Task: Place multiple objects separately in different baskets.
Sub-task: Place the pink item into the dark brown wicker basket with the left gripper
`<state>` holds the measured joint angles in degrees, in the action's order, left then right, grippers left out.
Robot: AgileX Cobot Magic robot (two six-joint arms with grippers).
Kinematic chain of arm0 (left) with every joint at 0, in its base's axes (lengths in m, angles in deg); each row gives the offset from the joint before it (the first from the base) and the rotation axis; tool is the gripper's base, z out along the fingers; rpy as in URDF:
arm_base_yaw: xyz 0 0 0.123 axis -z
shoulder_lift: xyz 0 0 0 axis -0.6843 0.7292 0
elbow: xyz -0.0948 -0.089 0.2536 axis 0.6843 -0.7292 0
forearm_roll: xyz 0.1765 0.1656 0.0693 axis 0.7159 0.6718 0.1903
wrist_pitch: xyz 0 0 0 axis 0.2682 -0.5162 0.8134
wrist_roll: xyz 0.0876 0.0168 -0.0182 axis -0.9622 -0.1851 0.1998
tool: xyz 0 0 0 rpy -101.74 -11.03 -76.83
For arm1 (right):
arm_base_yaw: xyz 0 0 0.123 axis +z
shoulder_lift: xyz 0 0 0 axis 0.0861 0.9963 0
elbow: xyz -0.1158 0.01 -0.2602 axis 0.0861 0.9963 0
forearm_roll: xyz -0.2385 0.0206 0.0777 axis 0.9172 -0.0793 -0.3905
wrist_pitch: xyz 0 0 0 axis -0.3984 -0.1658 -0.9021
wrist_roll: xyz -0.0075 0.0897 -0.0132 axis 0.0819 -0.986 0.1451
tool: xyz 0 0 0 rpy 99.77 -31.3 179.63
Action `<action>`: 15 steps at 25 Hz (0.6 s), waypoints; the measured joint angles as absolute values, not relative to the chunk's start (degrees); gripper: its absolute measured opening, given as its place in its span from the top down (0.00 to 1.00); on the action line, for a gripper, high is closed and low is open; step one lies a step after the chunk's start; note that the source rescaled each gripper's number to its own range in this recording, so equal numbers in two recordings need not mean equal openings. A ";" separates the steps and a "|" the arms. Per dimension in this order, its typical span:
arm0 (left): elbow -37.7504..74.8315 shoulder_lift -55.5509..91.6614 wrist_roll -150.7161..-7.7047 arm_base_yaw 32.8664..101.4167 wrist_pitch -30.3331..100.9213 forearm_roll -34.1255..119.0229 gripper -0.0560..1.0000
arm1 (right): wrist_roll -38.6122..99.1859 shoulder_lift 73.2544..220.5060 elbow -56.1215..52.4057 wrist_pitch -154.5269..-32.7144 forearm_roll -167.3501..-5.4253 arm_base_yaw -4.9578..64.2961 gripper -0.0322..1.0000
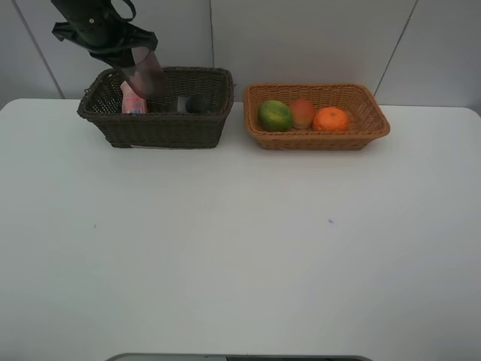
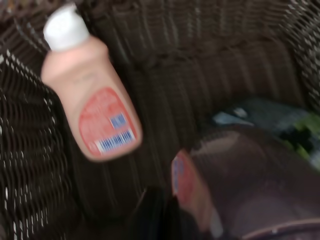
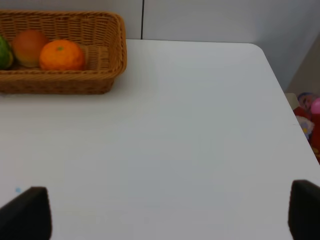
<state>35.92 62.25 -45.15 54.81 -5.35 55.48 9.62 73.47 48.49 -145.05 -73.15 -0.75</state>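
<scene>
My left gripper (image 1: 129,54) is shut on the translucent mauve cup (image 1: 145,72) and holds it tilted over the left end of the dark brown basket (image 1: 161,128). In the left wrist view the cup (image 2: 250,190) hangs inside the basket (image 2: 30,165). The pink white-capped bottle (image 1: 133,101) (image 2: 92,105) and the dark green black-capped bottle (image 1: 194,104) (image 2: 280,122) lie in that basket. The light tan basket (image 1: 319,141) (image 3: 107,55) holds the green oval fruit (image 1: 275,115), the red-orange fruit (image 1: 302,112) (image 3: 29,46) and the orange (image 1: 331,119) (image 3: 61,55). My right gripper (image 3: 165,212) is open and empty over bare table.
The two baskets stand side by side at the back of the white table (image 1: 240,248), close to the wall. The table's right edge (image 3: 287,95) shows in the right wrist view, with coloured clutter (image 3: 309,112) below it.
</scene>
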 joint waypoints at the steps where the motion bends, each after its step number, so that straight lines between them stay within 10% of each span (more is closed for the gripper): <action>1: 36.64 63.05 -44.54 54.81 -4.52 55.95 0.95 | 9.62 73.47 48.49 -145.05 -73.15 -0.75 0.00; 15: 37.90 70.80 -41.45 54.81 7.31 58.83 0.95 | 9.62 73.47 48.49 -145.05 -73.15 -0.75 0.00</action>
